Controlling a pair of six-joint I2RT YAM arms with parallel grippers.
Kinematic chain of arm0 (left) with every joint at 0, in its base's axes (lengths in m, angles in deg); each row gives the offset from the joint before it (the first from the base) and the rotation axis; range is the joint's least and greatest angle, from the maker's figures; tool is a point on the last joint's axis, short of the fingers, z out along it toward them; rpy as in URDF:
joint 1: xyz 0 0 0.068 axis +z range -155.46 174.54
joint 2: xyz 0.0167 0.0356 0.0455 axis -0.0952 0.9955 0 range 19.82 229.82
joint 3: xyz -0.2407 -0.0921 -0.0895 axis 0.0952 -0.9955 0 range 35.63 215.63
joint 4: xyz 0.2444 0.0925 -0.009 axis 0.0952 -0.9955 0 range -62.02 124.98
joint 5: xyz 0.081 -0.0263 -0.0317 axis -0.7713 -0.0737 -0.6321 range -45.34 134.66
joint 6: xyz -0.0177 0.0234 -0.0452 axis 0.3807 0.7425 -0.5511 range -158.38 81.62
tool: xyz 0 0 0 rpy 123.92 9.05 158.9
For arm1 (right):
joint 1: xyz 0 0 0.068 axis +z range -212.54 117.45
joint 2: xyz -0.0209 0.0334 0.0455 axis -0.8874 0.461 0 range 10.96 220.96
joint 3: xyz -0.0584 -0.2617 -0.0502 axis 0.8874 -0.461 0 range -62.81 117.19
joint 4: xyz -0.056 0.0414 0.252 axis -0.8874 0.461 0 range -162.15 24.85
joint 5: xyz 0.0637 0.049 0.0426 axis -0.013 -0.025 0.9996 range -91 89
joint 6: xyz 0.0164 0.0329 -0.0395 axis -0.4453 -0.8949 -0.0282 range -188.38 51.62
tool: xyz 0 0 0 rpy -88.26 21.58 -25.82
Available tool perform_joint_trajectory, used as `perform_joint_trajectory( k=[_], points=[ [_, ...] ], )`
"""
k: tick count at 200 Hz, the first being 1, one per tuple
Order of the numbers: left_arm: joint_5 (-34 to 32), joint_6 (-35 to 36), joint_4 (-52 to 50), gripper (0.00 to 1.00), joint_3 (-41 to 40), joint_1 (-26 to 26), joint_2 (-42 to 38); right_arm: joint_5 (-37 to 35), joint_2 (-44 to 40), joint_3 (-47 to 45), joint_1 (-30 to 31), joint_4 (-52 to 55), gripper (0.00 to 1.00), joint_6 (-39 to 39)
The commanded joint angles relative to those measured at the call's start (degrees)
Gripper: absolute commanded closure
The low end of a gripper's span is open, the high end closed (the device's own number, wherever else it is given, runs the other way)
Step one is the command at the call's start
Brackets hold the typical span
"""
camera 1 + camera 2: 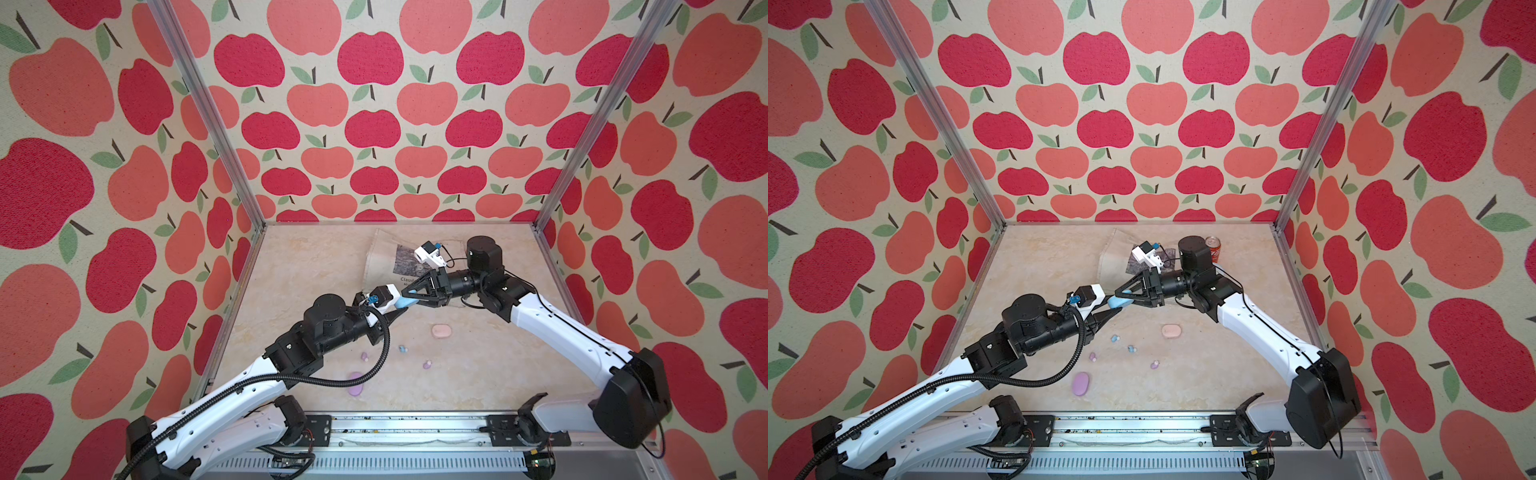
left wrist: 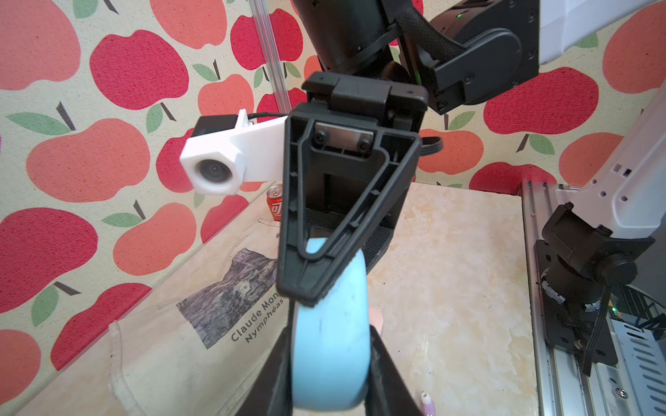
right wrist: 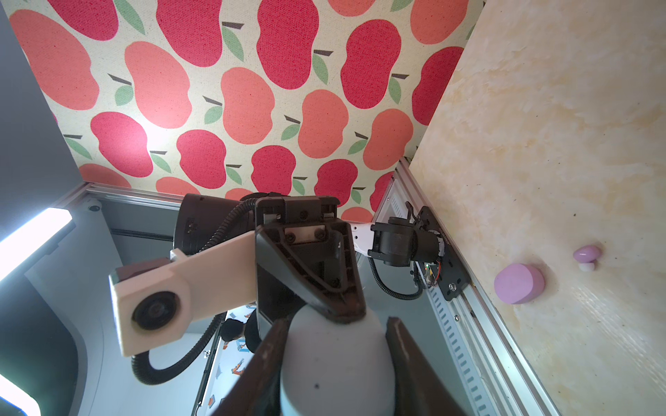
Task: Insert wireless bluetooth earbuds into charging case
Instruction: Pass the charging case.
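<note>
Above the middle of the surface [image 1: 478, 374], your left hand [image 1: 397, 311] is clamped narrowly on one end of the light blue case [image 1: 406, 303], holding it clear of the top. Your right hand [image 1: 409, 296] straddles the other end, and its fingers press the case. Below lie a blue earbud [image 1: 1115, 338], a second blue earbud [image 1: 1132, 348], a lilac earbud [image 1: 1092, 356] and a second lilac earbud [image 1: 1155, 365], between the pink case [image 1: 1171, 331] and the lilac case [image 1: 1080, 383].
</note>
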Motion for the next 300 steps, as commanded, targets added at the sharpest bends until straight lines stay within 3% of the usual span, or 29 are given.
perform_joint_trajectory(
  k=[1, 23, 39, 58, 74, 97, 122, 144, 162, 201, 300],
  points=[
    [-1.29, -0.65, 1.40, 0.89, 1.39, -0.20, 0.69, 1.09, 0.29, 1.15, 0.74, -2.38, 0.68, -0.94],
    [-1.86, -2.63, 2.44, 0.85, 0.74, 0.21, 0.67, 1.24, 0.12, 1.06, 0.82, -2.49, 0.72, -0.93],
    [-2.02, -4.49, 3.67, 0.68, -0.02, 0.61, 0.37, 1.02, -0.04, 1.14, 0.75, -2.34, 0.73, -0.54],
    [-1.04, -7.36, 4.52, 0.41, -0.74, 1.31, -0.44, -0.07, -0.41, 1.60, 0.65, -1.11, 0.74, 0.85],
    [3.21, -12.43, 3.18, 0.24, -1.09, 2.86, -2.02, -1.27, -0.92, 2.51, 0.17, 1.60, 0.75, 3.41],
    [14.44, -24.83, 2.76, 0.14, -3.67, 7.13, -5.81, -3.76, -1.46, 5.96, -0.17, 10.69, 0.76, 12.32],
    [29.14, -41.58, 10.35, 0.13, -8.46, 13.09, -7.93, -7.47, -2.25, 8.70, -0.05, 17.74, 0.77, 21.59],
    [35.51, -56.14, 24.87, 0.11, -12.93, 17.18, -7.06, -11.05, -3.71, 8.47, 0.20, 16.80, 0.78, 26.44],
    [39.04, -62.18, 31.94, 0.12, -13.36, 19.05, -4.12, -13.28, -5.46, 7.73, 1.01, 14.99, 0.78, 30.23],
    [41.75, -61.30, 35.97, 0.12, -10.72, 18.54, 1.76, -13.17, -7.03, 6.06, 1.98, 9.97, 0.78, 29.79],
    [40.21, -59.49, 40.29, 0.17, -8.15, 16.60, 5.58, -13.34, -7.36, 3.79, 3.78, 5.98, 0.79, 26.39]
  ],
)
